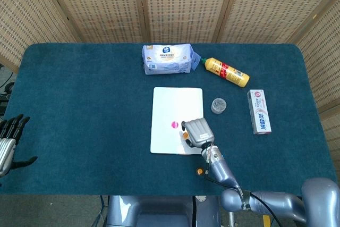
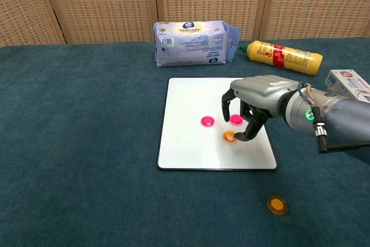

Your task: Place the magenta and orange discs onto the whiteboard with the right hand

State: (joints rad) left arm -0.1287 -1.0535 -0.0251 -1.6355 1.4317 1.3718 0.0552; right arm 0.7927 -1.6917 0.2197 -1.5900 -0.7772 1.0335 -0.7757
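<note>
Whiteboard [image 2: 196,148] as the anchor, lying flat on the blue desk [image 2: 81,143]. Far to its left, at the desk's edge: left hand [image 1: 6,141], empty, fingers spread apart, idle. On the board itself: two magenta discs, left one [image 2: 207,121] in plain sight, right one [image 2: 236,119] partly behind curled fingers. Between those and slightly nearer the board's front edge: orange disc [image 2: 229,136], apparently resting on the white surface. Over the board's right half: right hand [image 2: 254,99], palm down, fingers arched, fingertips apart, thumb at the edge of that orange disc, apparently having released it. Off the board, on the bare desk beyond its front right corner: second orange disc [image 2: 277,205], well apart from the hand, toward the robot. Judged from the layout: next a reach back and to the right for that last disc, far closer to the right hand than to the left. Behind the board: tissue pack [image 2: 193,42] and yellow bottle [image 2: 283,56].
</note>
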